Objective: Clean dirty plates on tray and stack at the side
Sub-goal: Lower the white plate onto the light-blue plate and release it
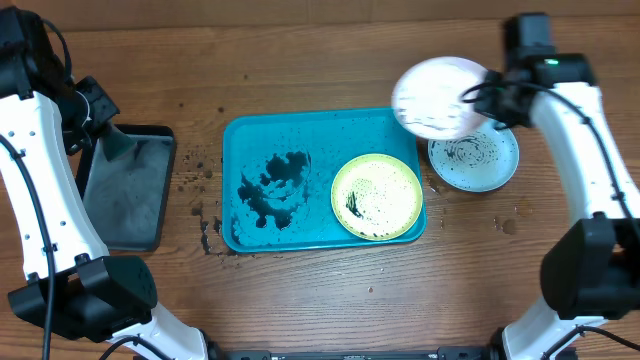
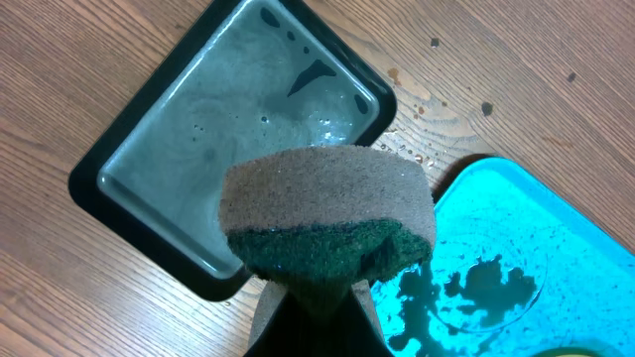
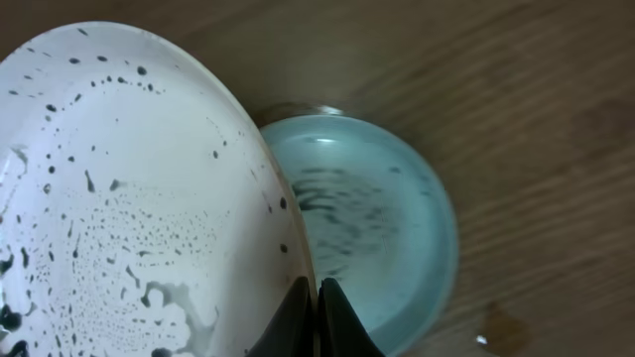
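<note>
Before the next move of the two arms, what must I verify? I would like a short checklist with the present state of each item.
1. Right gripper shut on the rim of the white plate: ok.
2. White plate free of dark specks: not ok.
3. Light blue plate off the teal tray, on the table: ok, but smeared.
4. Left gripper shut on the sponge: ok.
5. Yellow-green plate taken off the tray: not ok.
6. White plate clear of the light blue plate: cannot tell.

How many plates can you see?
3. The right gripper holds the white plate up; the light blue plate sits on the table below it; the yellow-green plate lies on the tray. None seem hidden.
</note>
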Robot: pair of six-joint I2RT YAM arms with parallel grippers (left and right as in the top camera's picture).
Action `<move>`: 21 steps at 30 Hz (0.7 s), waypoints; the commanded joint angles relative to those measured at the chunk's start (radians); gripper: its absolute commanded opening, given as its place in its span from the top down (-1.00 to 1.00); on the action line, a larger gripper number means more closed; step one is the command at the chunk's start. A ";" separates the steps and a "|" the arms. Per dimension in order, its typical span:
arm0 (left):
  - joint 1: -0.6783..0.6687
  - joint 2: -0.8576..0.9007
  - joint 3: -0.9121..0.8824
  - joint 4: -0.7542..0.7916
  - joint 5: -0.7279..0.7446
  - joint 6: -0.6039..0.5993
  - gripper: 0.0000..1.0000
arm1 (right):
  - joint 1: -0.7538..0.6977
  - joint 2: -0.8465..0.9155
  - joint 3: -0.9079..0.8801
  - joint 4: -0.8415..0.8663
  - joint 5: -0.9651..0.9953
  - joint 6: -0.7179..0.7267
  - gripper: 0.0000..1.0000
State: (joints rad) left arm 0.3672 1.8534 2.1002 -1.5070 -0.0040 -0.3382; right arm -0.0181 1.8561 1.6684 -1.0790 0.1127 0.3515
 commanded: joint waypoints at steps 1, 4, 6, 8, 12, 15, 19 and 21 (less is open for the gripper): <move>-0.001 0.010 -0.002 0.005 0.005 -0.010 0.91 | -0.075 -0.014 -0.063 0.005 -0.002 0.023 0.93; -0.001 0.011 -0.002 0.005 0.005 -0.010 0.92 | -0.123 -0.014 -0.106 0.026 -0.001 0.023 0.92; -0.001 0.011 -0.002 0.004 0.005 -0.010 0.92 | -0.140 -0.014 -0.126 0.039 -0.002 0.023 0.93; -0.001 0.011 -0.002 0.004 0.005 -0.010 0.92 | -0.144 -0.014 -0.143 0.054 -0.001 0.023 0.93; -0.001 0.011 -0.002 0.005 0.005 -0.010 0.92 | -0.142 -0.014 -0.168 0.063 -0.002 0.024 0.56; -0.003 0.011 -0.002 0.005 0.015 -0.010 0.92 | -0.139 -0.014 -0.174 0.068 -0.041 0.022 -0.06; -0.003 0.011 -0.002 0.005 0.025 -0.010 0.92 | -0.135 -0.014 -0.175 0.073 -0.269 0.009 -0.01; -0.003 0.011 -0.002 0.005 0.027 -0.010 0.92 | -0.122 -0.014 -0.175 0.068 -0.380 -0.029 -0.01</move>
State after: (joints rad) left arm 0.3672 1.8534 2.1002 -1.5040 0.0078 -0.3382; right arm -0.1612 1.8561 1.4979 -1.0119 -0.0486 0.3611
